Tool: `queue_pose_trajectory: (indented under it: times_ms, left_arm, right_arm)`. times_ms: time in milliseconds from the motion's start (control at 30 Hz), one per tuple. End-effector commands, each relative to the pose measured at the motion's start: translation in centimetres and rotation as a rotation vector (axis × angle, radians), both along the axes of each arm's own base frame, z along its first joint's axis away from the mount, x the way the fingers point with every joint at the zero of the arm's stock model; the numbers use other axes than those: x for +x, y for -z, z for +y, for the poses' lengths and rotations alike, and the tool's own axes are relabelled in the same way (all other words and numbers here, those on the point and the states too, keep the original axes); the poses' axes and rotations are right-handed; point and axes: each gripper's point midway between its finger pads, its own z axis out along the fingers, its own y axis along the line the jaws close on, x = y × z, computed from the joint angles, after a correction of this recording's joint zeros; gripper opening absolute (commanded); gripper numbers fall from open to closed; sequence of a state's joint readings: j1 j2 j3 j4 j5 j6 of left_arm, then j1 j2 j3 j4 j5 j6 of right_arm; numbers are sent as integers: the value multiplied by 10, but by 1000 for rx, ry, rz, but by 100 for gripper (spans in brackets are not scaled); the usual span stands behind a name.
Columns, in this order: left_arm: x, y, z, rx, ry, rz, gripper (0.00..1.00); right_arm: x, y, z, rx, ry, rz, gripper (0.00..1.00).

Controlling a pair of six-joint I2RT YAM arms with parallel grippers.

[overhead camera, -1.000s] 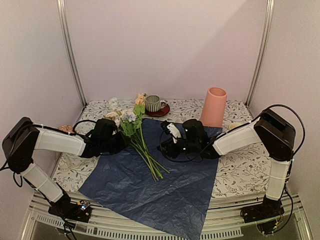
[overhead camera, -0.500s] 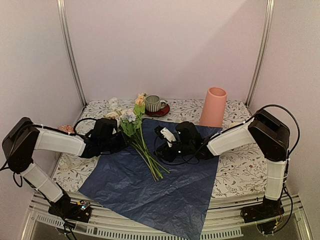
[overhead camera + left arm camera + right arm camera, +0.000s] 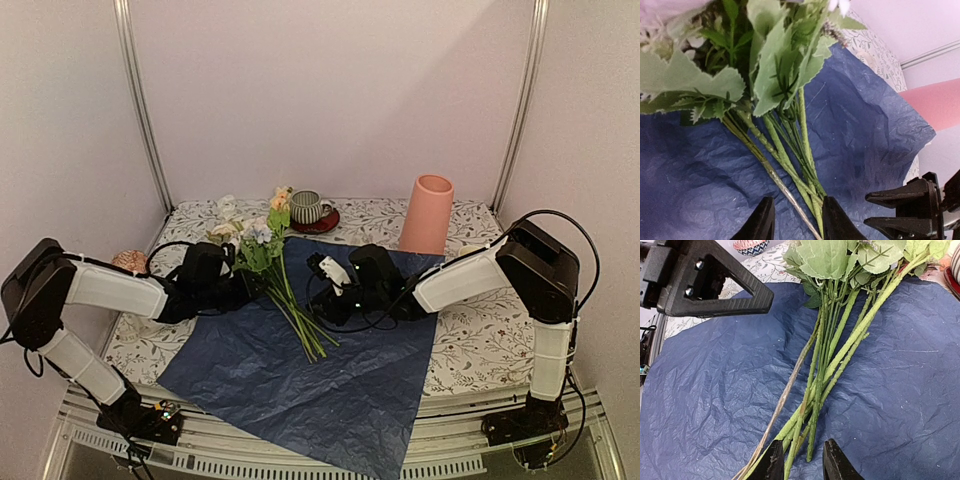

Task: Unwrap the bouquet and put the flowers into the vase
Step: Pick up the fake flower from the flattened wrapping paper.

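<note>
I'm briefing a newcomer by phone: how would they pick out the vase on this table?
Find the big blue paper spread mid-table. Just past its far right corner, near the back wall, stands the vase. It is a plain salmon-pink tapered tube, far taller than the striped cup on a red saucer to its left.

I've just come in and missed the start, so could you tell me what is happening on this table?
A robot is reaching for flowers to put in a pink vase. The blue paper lies spread flat with them loose on it. The left gripper is at the stems below the leaves, the right gripper straddles the stem ends; both look open. The vase stands upright behind, no flowers in it yet.
</note>
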State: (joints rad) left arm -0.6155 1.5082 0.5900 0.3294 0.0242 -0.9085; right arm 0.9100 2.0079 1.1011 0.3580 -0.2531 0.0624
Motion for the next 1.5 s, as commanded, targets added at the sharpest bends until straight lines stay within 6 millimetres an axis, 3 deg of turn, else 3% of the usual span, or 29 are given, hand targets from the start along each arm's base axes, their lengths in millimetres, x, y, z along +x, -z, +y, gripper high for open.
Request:
queue_pose_trajectory:
  times_ms: [0,400,800,1100,1467]
  left_arm:
    - [-5,12,-16,-3,22,70,34]
    - [-13,25,-48,-31,-33,159,30]
    - [-6,40,-53,-8,-72,231,21]
    - [-12,53,-35,22,-179,303,18]
    - [-16,45,-14,-4,-254,269,18]
  right_arm:
    - [2,-7,2,7,4,-25,27]
    - [3,-9,1,6,8,-30,27]
    - [3,-12,0,8,11,-39,27]
    - [2,-15,-1,11,10,-42,28]
    - [3,-16,-2,10,14,-48,28]
